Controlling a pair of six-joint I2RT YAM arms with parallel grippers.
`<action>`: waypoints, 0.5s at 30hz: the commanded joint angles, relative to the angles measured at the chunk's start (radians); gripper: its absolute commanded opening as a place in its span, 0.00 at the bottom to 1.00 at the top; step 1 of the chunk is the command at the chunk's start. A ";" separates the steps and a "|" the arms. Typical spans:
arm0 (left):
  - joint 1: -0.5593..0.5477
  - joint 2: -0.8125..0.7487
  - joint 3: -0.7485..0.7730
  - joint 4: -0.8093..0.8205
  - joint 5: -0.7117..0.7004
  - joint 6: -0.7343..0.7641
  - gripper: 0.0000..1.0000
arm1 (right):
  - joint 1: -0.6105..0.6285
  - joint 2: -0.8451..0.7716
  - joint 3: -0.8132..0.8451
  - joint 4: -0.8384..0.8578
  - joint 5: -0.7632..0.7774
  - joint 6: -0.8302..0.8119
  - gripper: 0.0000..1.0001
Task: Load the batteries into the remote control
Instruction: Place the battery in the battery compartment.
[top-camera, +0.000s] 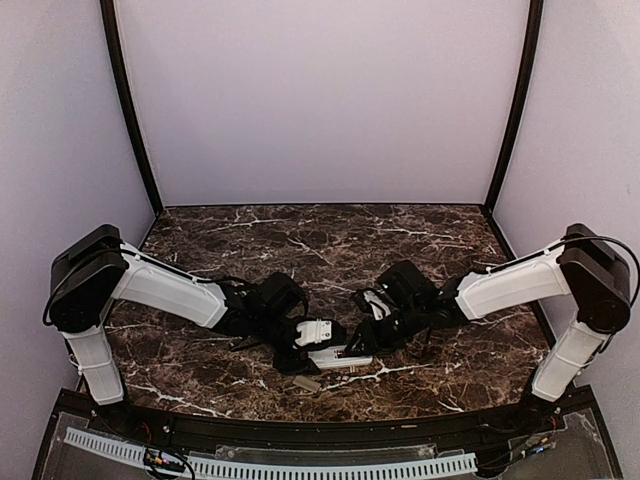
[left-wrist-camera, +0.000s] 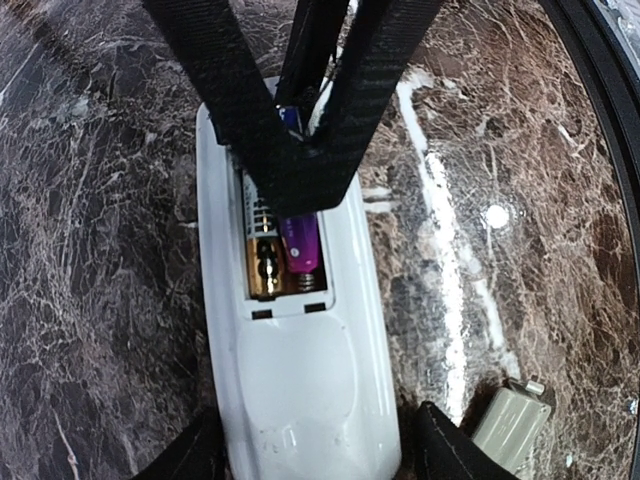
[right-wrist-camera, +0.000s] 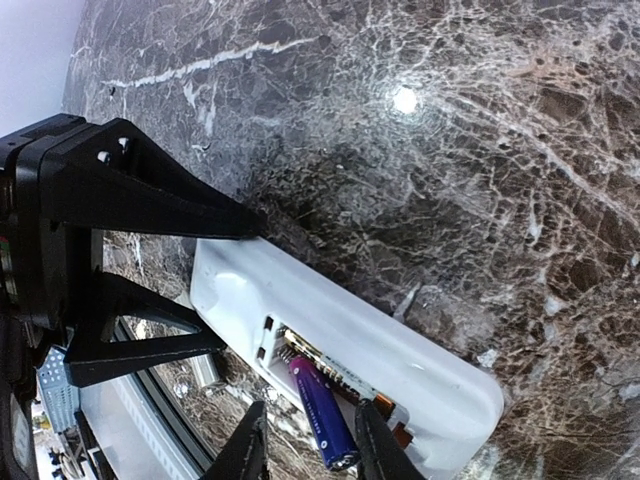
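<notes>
Inside the remote control (left-wrist-camera: 300, 390) gripped by left claw (left-wrist-camera: 320, 448): gold battery (left-wrist-camera: 262, 262), plus purple battery (left-wrist-camera: 302, 245) between right claw's open fingers

- The top external view looks down from above and behind the robot, facing the far wall. From well back it takes in the whole dark brown marble-patterned tabletop (top-camera: 330, 240).
- The left wrist view looks steeply down, very close, along the slim white rectangular remote control (left-wrist-camera: 300, 390). Its own left jaws sit at the bottom edge and the right jaws enter from the top.
- The right wrist view looks slantwise across the tabletop, also close. Its own right jaws sit at the bottom edge and the left jaws at left.
- Both wrist views share the remote control's open bay and the purple cylindrical battery (right-wrist-camera: 322, 410). The overhead view shows that spot small, near the front edge.
</notes>
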 joint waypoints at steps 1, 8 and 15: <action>-0.001 0.009 0.011 -0.062 0.000 0.016 0.63 | 0.012 -0.020 0.044 -0.115 0.068 -0.043 0.30; -0.002 0.010 0.012 -0.072 0.003 0.019 0.64 | 0.018 -0.039 0.090 -0.202 0.112 -0.068 0.39; -0.001 0.009 0.012 -0.084 0.007 0.017 0.63 | 0.024 -0.050 0.127 -0.279 0.159 -0.079 0.37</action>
